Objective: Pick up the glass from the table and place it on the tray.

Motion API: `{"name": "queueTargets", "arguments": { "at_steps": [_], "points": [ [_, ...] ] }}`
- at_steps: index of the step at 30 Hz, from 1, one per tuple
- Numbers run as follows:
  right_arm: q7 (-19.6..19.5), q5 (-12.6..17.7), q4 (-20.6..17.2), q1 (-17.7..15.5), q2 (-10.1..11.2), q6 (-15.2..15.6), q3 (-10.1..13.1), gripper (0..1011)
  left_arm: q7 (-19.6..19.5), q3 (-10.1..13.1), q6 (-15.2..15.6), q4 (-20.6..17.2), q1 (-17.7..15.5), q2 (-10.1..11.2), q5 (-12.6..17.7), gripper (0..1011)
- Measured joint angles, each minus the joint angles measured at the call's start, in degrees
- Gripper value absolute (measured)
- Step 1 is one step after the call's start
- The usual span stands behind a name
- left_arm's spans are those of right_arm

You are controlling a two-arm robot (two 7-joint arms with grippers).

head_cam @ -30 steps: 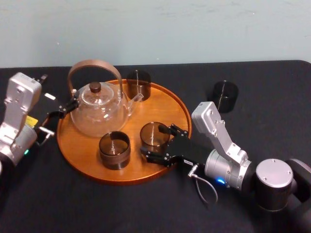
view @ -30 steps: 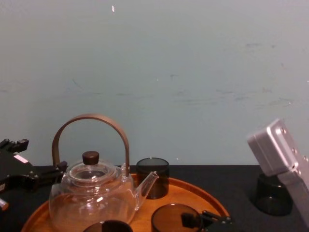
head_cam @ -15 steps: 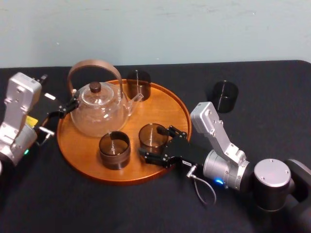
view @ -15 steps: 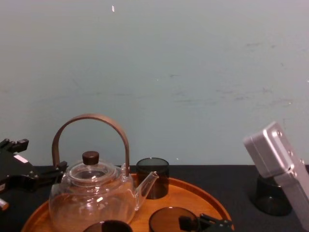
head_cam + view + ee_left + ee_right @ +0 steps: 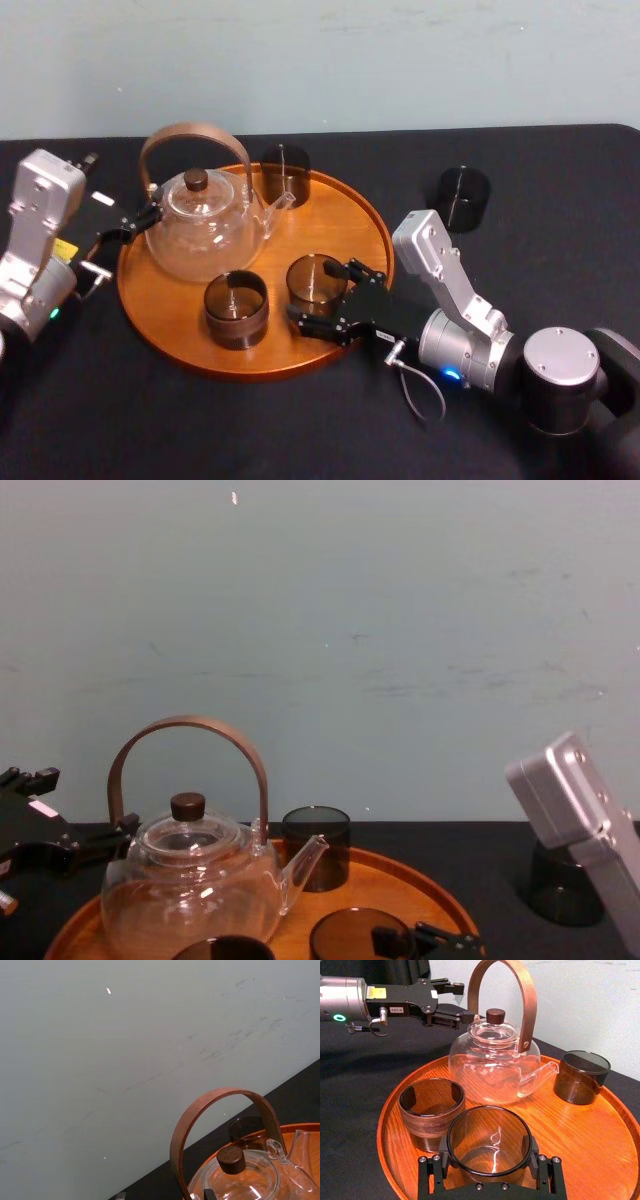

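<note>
My right gripper (image 5: pixel 315 294) is shut on a smoky glass (image 5: pixel 313 280), one finger on each side of it, over the front right part of the round wooden tray (image 5: pixel 352 212). The right wrist view shows the glass (image 5: pixel 489 1137) upright between the black fingers (image 5: pixel 442 1154), with its base hidden, so I cannot tell if it touches the tray (image 5: pixel 600 1125). Another smoky glass (image 5: pixel 464 197) stands on the black table (image 5: pixel 560 260), right of the tray. My left gripper (image 5: pixel 135 225) hangs open by the tray's left rim, beside the teapot.
On the tray stand a glass teapot (image 5: pixel 205 228) with an arched wooden handle, a wood-sleeved glass (image 5: pixel 236 308) just left of the held one, and a dark glass (image 5: pixel 285 172) at the back by the spout. Bare table lies in front and to the right.
My right gripper has kept the glass in nearly the same place. The left arm and the other things have stayed put.
</note>
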Motion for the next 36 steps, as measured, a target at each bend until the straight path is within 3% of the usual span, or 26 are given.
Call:
{"name": "queueTargets", "arguments": {
  "at_steps": [6, 12, 26, 36],
  "points": [
    [-0.01, -0.02, -0.02, -0.02, 0.02, -0.02, 0.01, 908, 0.0, 0.0, 0.0, 0.0, 0.0, 0.0, 0.0, 1009],
    [-0.01, -0.04, -0.06, -0.03, 0.05, -0.06, 0.02, 1002, 0.0, 0.0, 0.0, 0.0, 0.0, 0.0, 0.0, 1010],
    [0.6, 0.73, 0.04, -0.11, 0.16, -0.16, 0.08, 1002, 0.0, 0.0, 0.0, 0.0, 0.0, 0.0, 0.0, 1010],
    [1.19, 2.22, -1.26, -1.14, 1.74, 0.74, 0.32, 1003, 0.0, 0.0, 0.0, 0.0, 0.0, 0.0, 0.0, 1009]
  ]
}}
